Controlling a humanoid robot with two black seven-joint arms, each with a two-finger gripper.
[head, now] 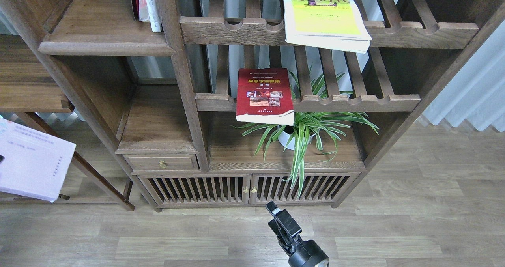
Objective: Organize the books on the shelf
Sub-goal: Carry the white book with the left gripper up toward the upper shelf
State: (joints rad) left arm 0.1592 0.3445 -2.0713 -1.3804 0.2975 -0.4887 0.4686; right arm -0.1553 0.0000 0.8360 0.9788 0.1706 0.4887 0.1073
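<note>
Progress: none of the 3 books sits on the solid shelf (106, 46) yet; lavender book (33, 164) hangs at far left edge, L gripper out of frame so can't tell its fingers. Red book (265, 95) lies on mid slatted rack (355, 101), yellow-green book (321, 14) on upper rack, both overhanging. R gripper (282, 219) low, holding nothing, fingers look pressed together; spider plant (305, 131) sits under red book, upright white-spined books (148, 4) occupy shelf's right end.

A spider plant (303, 135) in a white pot (287, 139) stands on the bookcase's lower board, right of a small drawer with a brass knob (161, 164). Slatted cabinet doors (248, 188) sit below. White-spined upright books (146, 4) stand far left.
</note>
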